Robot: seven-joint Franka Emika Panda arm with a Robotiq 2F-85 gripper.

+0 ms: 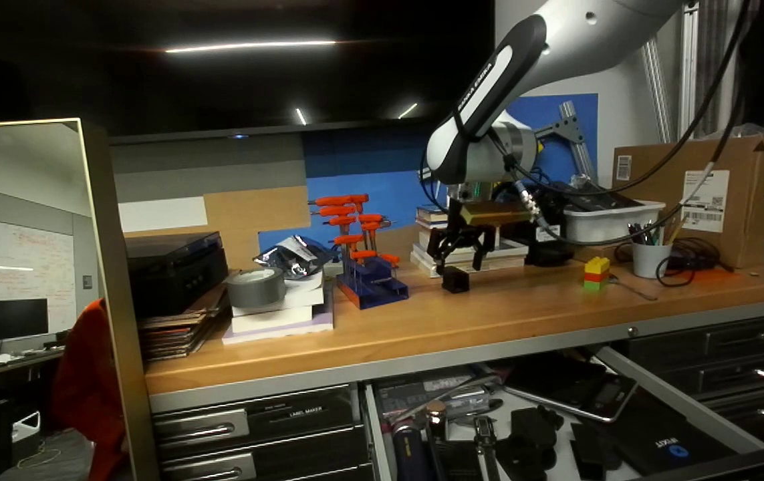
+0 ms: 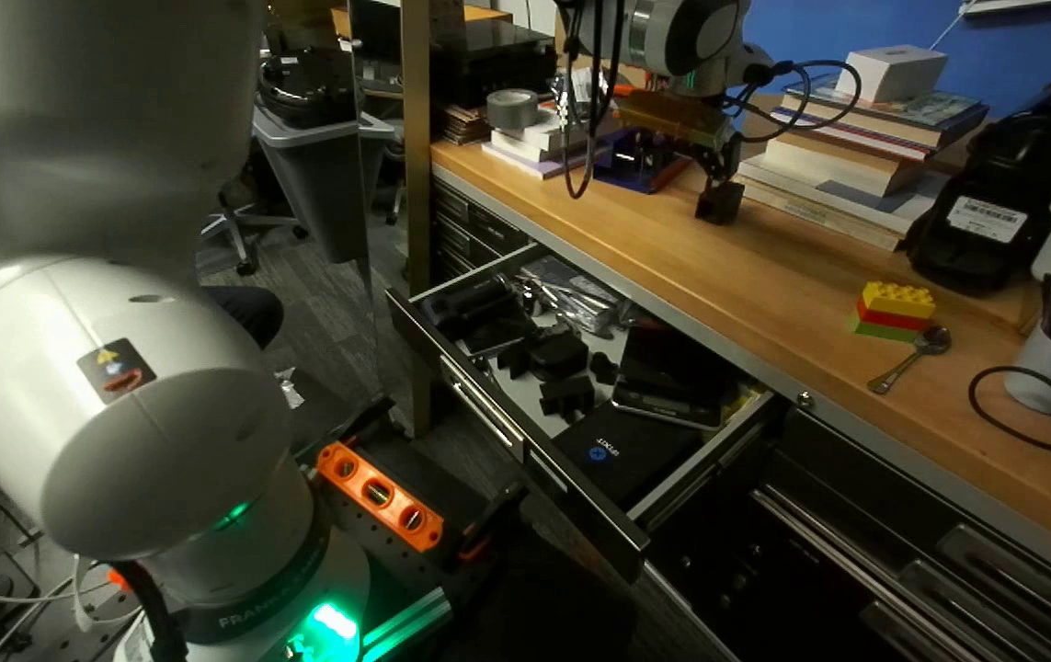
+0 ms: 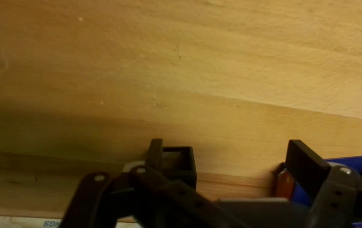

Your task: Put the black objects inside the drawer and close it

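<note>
Step in hand, judged: grasp block (image 1: 455,280), black, on surface (image 1: 522,300) below tool (image 1: 460,262). Tool spread wide, holding nothing. Wrist view: block partly behind one finger (image 3: 154,154), off centre; contact cannot be told. Best: shift until block sits between both fingers, lower straight, close on outer walls. Surface and room, left to right: mirror (image 1: 17,220); dark screen (image 1: 221,80); tape (image 1: 257,289) on books (image 1: 275,322); hex keys (image 1: 341,200) in blue rack (image 1: 371,285); block; below surface, drawer (image 1: 682,403) pulled open, black pieces (image 1: 532,429) inside; toy bricks (image 1: 596,272); cup (image 1: 651,260); carton (image 1: 752,200).

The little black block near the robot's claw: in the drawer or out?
Out: the block sits on the wooden worktop, above the open drawer.
</note>
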